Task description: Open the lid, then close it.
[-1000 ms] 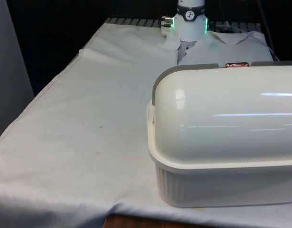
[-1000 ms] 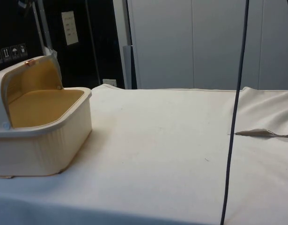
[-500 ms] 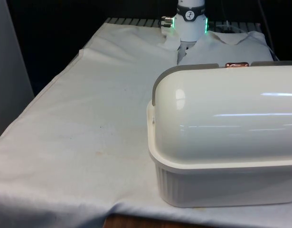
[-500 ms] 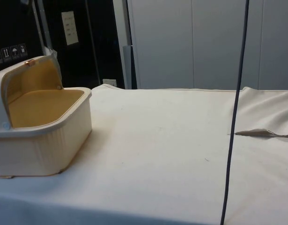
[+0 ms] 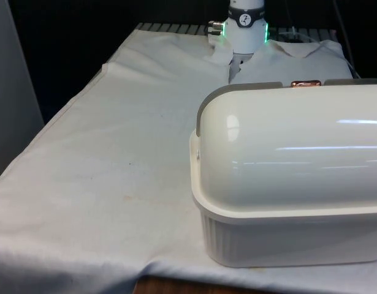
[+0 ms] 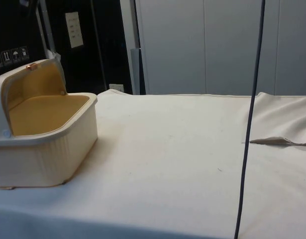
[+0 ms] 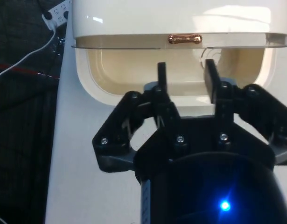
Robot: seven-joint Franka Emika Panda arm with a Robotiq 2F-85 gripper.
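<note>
The bread box (image 5: 289, 184) sits at the front view's lower right, its lid (image 6: 31, 82) rolled back. The gripper (image 7: 185, 77), fingers apart and empty, hovers seemingly just before the copper handle (image 7: 185, 38).

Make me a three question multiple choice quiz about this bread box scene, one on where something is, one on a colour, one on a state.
1. Where does the bread box stand in the front view?
A. on its right
B. on its left
C. off the table

2. What colour is the lid's small handle?
A. blue
B. copper
C. black

3. How is the lid?
A. shut
B. taken off
C. rolled back open

Answers: 1 A, it sits at that view's right edge. 2 B, it gleams copper on the lid's rim. 3 C, the side view shows the tan inside uncovered.
</note>
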